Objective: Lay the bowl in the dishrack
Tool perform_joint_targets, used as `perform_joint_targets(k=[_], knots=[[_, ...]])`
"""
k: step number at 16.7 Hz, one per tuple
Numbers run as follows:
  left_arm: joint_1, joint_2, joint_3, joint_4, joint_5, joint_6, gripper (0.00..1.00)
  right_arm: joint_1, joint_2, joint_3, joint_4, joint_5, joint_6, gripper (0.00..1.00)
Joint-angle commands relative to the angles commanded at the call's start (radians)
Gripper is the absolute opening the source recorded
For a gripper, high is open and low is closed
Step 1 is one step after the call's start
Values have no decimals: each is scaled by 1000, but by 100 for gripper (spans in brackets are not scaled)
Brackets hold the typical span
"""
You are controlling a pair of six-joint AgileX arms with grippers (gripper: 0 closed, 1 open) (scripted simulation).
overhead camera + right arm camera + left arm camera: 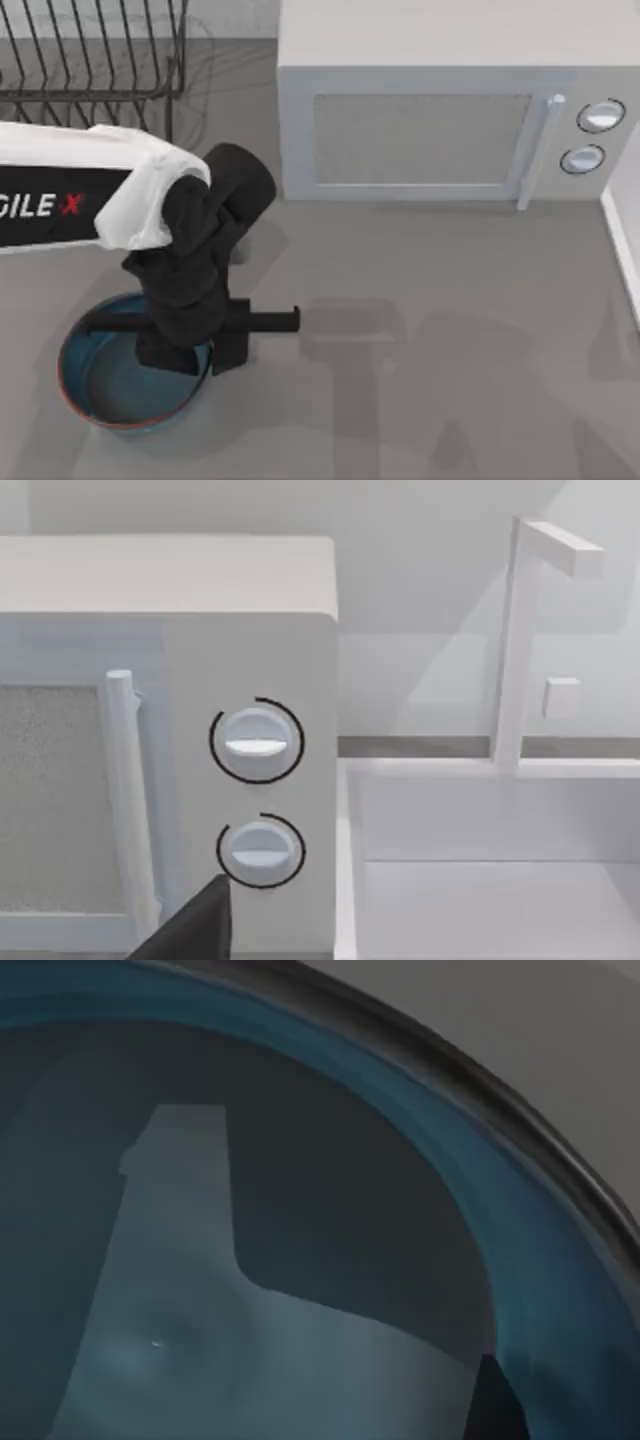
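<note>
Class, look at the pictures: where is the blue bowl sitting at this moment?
In the top view the bowl sits on the table's near left corner, under the left end effector, well below the dishrack and left of the microwave.

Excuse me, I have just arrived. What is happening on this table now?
The left arm reaches down over the blue bowl at the near left of the table, its left gripper down at the bowl, close above the inside. The bowl sits on the table, not lifted. The dishrack stands at the far left, beside the microwave. The right gripper faces the microwave's knobs.
</note>
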Motion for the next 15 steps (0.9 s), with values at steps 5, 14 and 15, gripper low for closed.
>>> perform_joint_targets(k=[5,14,15], knots=[[0,0,0,0,0,0,0,0,0,0,0,0,0,100],[-3,-8,114,-115,0,-7,0,0,0,0,0,0,0,100],[-4,-12,165,-170,0,-10,0,0,0,0,0,0,0,100]])
